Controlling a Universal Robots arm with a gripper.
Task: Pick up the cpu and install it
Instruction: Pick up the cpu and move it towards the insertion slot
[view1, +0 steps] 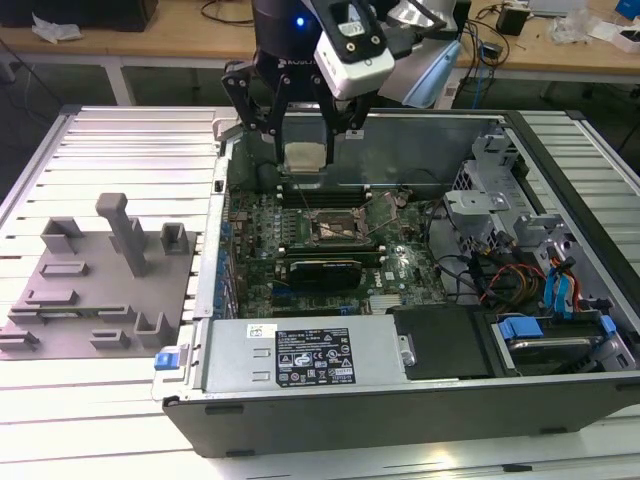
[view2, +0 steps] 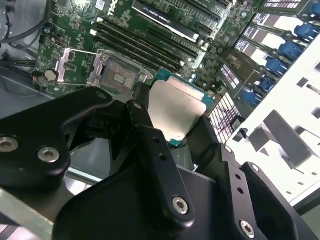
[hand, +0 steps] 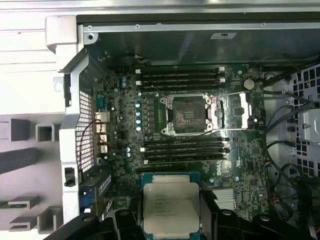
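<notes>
Arm and gripper (view1: 305, 140) above an open computer case (view1: 420, 395) that rests on a slatted metal table (view1: 90, 160). The arm points straight down over the case's edge opposite the labelled power supply (view1: 300, 355); its upper links are cut off at the exterior view's top edge.

The gripper's two black fingers (view1: 268, 120) are closed on opposite edges of the cpu (view1: 304, 156). The chip is held flat, silvery top upward, clear of the board and touching nothing but the fingers. In the first wrist view the cpu (view2: 177, 112) (hand: 171, 206) shows over the motherboard, just below a bank of memory slots (hand: 182, 150); in the second it shows beside the socket, near the slots' ends.

The socket (hand: 187, 111) lies next to those slots, with its metal frame (hand: 245, 106) folded open beside it. A grey plastic tray (view1: 100, 270) lies on the table near the case's side at the exterior view's left.

In the second wrist view the gripper's linkages (view2: 150, 165) hide the chip's near corner and the finger contacts. The socket's contacts are too fine to make out.
</notes>
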